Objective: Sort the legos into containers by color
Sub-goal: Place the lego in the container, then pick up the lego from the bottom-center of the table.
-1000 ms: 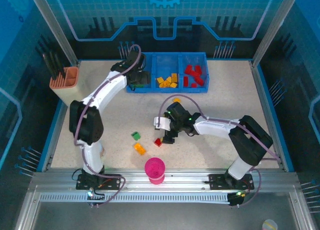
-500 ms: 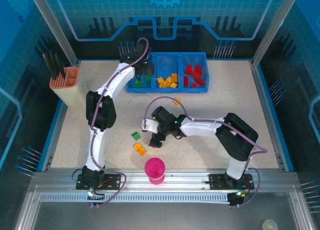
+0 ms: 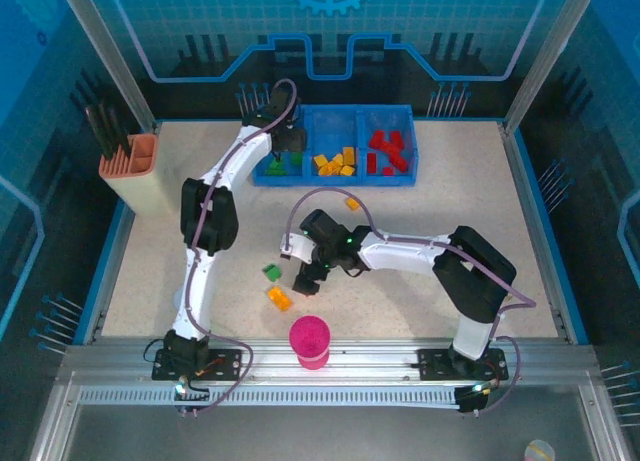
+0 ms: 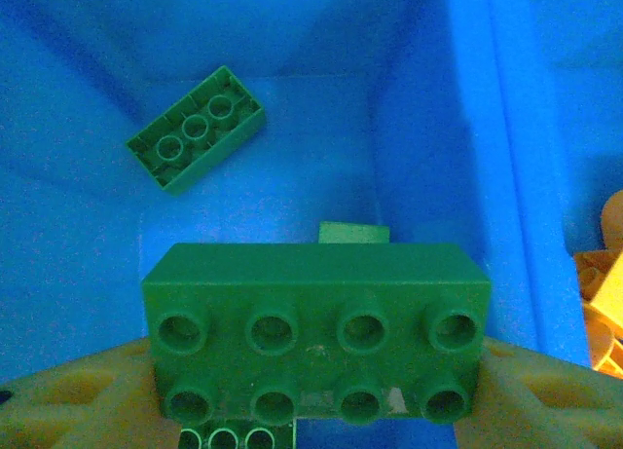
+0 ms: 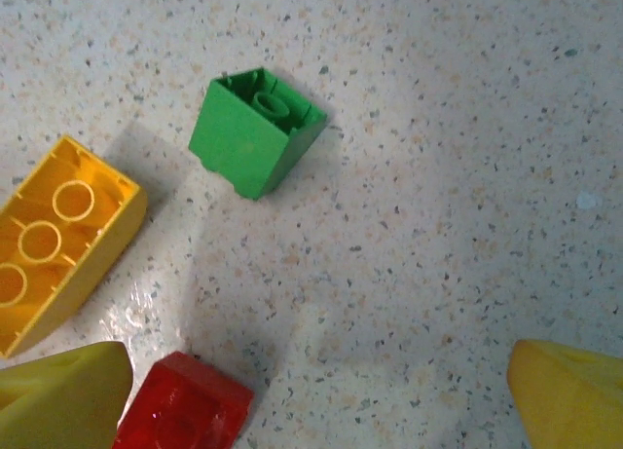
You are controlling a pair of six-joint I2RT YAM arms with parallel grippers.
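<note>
Stretched farther forward than a second ago, your left gripper clamps one large green plastic studded brick over the leftmost of three compartments in the long blue plastic tray. Your right gripper, shifted left, gapes above one orange-yellow brick, one small green brick and one red brick.

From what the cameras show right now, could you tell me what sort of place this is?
Probably a robot lab test cell: two arms bolted to an aluminium rail, patterned blue walls around a table, and a blue tray of toy bricks.
</note>
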